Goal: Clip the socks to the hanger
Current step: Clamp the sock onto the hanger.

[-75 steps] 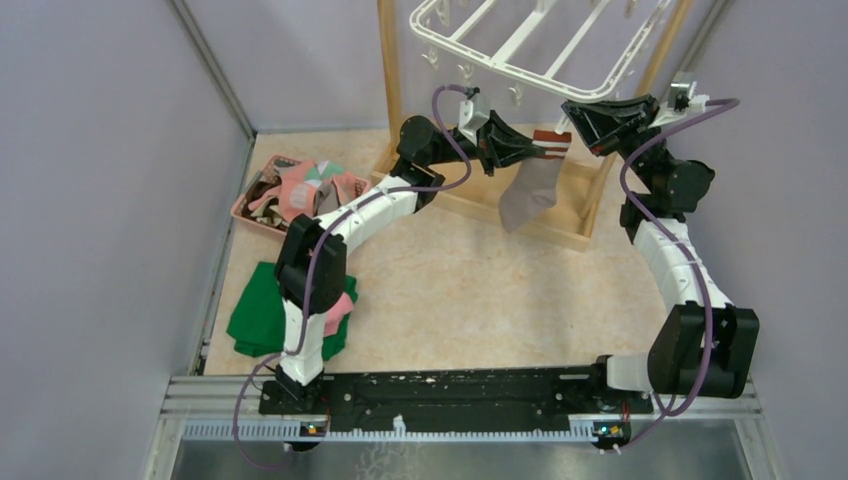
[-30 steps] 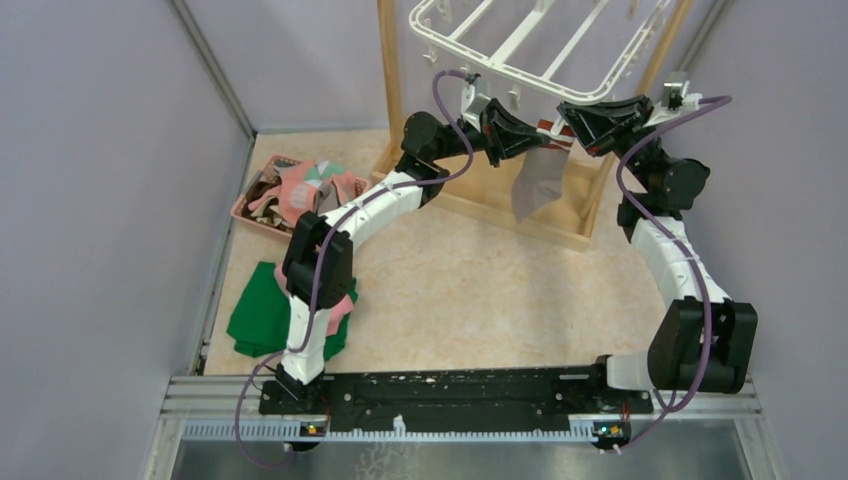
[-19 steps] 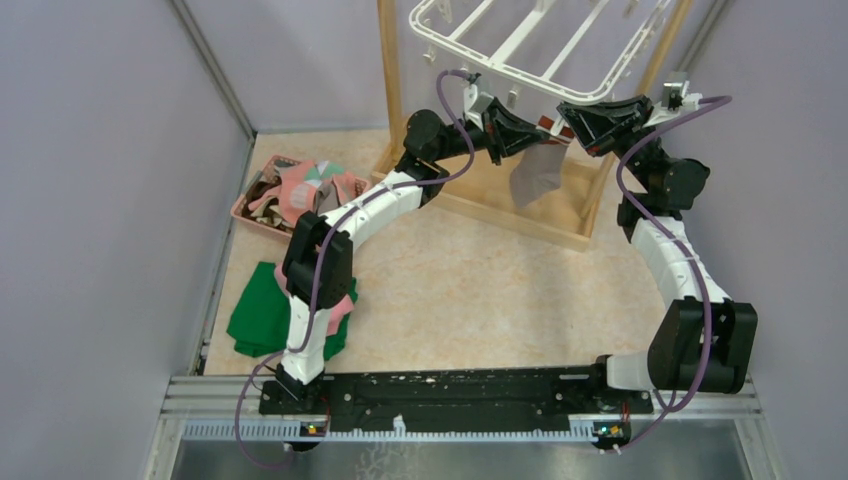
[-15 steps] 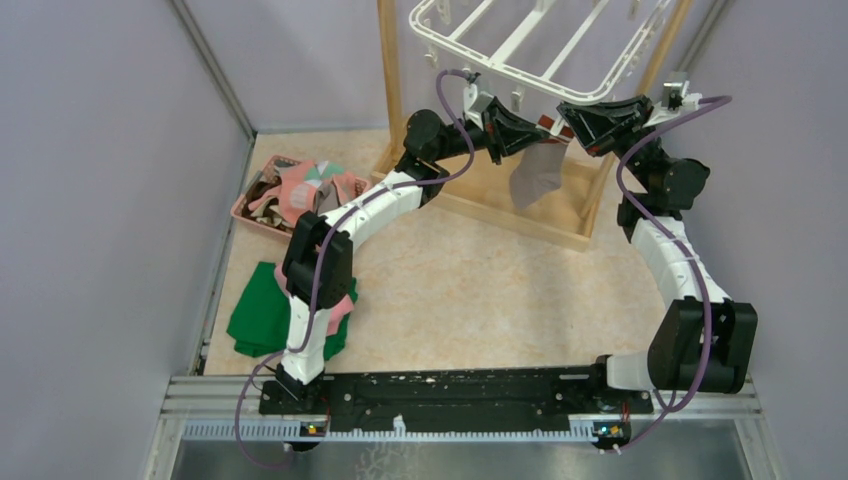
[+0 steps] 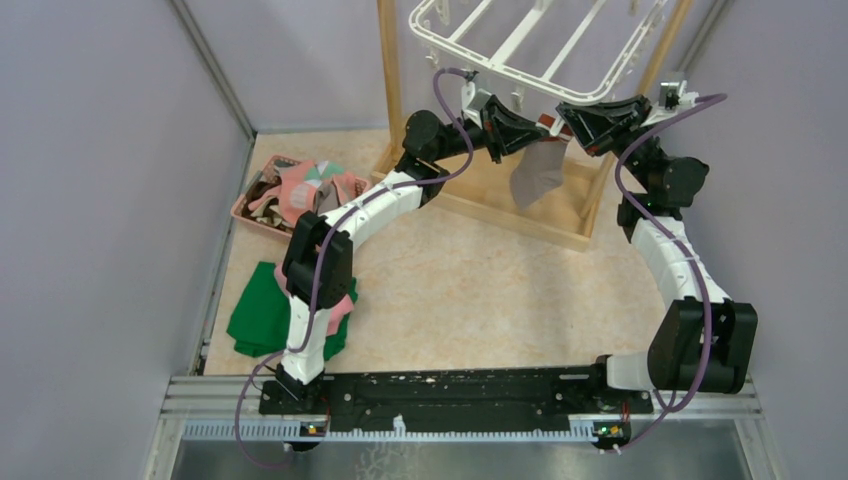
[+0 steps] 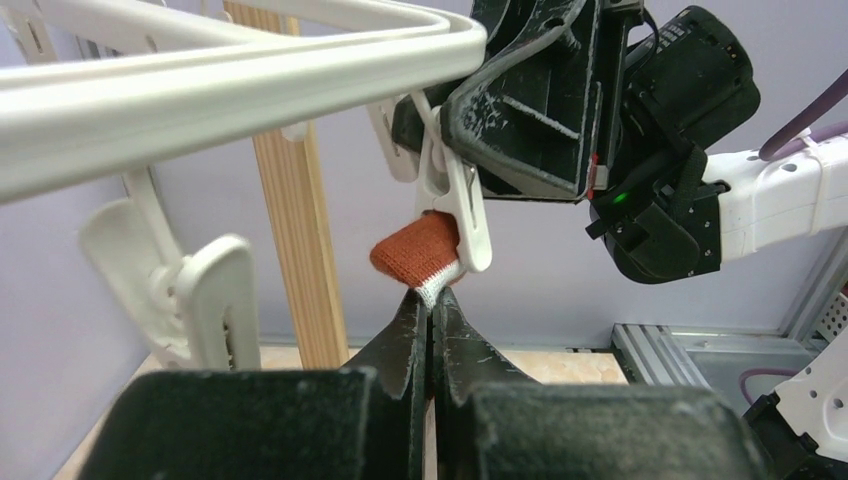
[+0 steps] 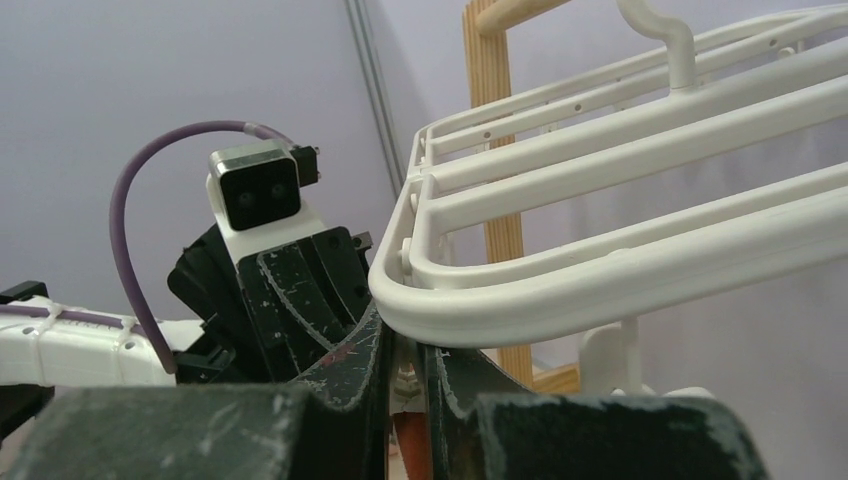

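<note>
**My left gripper [image 6: 430, 300] pinches the sock [image 5: 535, 178] up at a clip [image 6: 462, 205]**

Nearest my bases, a folded green cloth [image 5: 262, 310] lies on the table [image 5: 480, 290] beside my left arm, with a pink cloth [image 5: 345, 305] showing at its edge. Past these sits a pink basket [image 5: 247, 212] heaped with the other socks [image 5: 305, 188]. Farther out is the wooden stand [image 5: 520, 222], and above its base the grey sock dangles toe down, clear of the table. My left fingers are pressed together on the white edge of its red cuff, with only fabric between them. Just above my fingertips the cuff meets the lower end of the white clip — whether the clip bites the cuff, I cannot tell. My right gripper [image 7: 405, 362] reaches in from the opposite side, narrowed onto that clip's upper end, directly beneath the rim of the hanger [image 7: 600, 270]. The hanger's white bars stretch away beyond both grippers, and more clips dangle along its near rim — one of them just beside the stand's post in my left wrist view.
</note>
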Robot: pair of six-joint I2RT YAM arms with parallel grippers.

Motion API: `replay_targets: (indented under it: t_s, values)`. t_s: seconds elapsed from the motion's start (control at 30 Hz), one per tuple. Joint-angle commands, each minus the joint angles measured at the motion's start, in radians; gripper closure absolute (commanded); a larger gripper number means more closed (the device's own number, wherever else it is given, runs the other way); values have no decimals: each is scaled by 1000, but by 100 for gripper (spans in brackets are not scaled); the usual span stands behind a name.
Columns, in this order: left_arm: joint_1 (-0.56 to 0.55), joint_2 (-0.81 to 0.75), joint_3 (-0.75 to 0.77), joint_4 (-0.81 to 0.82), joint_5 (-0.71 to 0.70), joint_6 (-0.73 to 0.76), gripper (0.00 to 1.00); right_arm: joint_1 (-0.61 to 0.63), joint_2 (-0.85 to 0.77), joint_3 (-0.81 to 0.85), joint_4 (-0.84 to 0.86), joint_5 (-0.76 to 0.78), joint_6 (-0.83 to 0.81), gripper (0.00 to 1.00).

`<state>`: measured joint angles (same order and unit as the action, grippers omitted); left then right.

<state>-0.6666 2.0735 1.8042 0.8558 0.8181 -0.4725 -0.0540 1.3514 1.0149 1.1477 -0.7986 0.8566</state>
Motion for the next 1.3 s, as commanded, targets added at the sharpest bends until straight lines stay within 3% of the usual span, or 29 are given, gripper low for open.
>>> replay_targets:
  t_s: [0.0,0.17,0.67,0.77,0.97,1.03,1.13,1.27]
  values:
    - [0,-39,-2,72,3,-26,100,8,-28,28,-40,-8,-42,91]
    - [1,-38,-2,69,1,-24,100,8,-30,28,-32,-11,-39,84]
    - [1,-40,-8,47,-16,-15,100,7,-54,19,-48,-2,-50,49]
    - [0,-57,-37,46,-34,-9,89,8,-83,1,-91,6,-91,41]
    - [2,-155,-191,48,-101,23,49,4,-203,-73,-277,66,-251,24]
    - [2,-198,-260,59,-119,38,38,1,-245,-108,-306,82,-276,9]
    - [5,-262,-352,67,-126,47,30,-9,-306,-158,-363,112,-308,2]
    - [11,-360,-503,89,-103,59,22,-22,-408,-228,-457,173,-352,2]
